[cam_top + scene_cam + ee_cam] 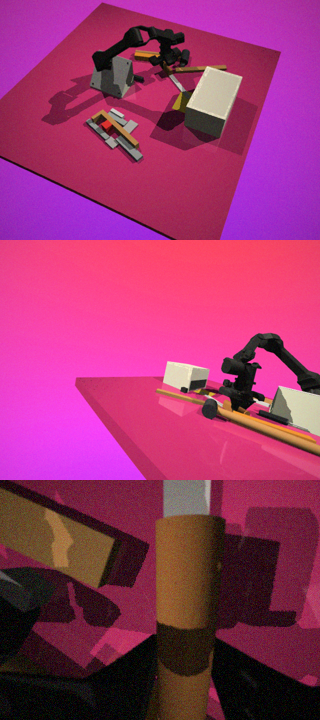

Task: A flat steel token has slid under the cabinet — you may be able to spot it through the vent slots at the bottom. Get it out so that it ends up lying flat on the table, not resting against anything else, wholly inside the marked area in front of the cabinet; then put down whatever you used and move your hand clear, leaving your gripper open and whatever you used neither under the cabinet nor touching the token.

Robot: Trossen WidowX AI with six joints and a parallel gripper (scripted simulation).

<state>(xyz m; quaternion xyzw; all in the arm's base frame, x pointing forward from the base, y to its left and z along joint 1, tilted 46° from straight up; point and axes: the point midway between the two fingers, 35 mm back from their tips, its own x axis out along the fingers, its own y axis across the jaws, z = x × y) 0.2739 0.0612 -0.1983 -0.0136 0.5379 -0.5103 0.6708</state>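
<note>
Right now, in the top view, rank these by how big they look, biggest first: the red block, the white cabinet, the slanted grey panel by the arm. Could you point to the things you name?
1. White cabinet [215,91] [175,375]
2. Slanted grey panel [121,68] [305,407]
3. Red block [107,125], partly covered by a wooden bar [121,129]

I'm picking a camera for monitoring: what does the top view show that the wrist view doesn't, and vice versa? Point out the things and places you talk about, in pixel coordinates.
Only top: the pale cabinet [215,91], yellow patch [179,102] and red block [107,125].

Only wrist: the dark band of shade across the handle, close up.

Both: the wooden handle [167,68] [189,575] in the end effector [165,64] [182,641], its grey blade [177,83] [185,497].
</note>
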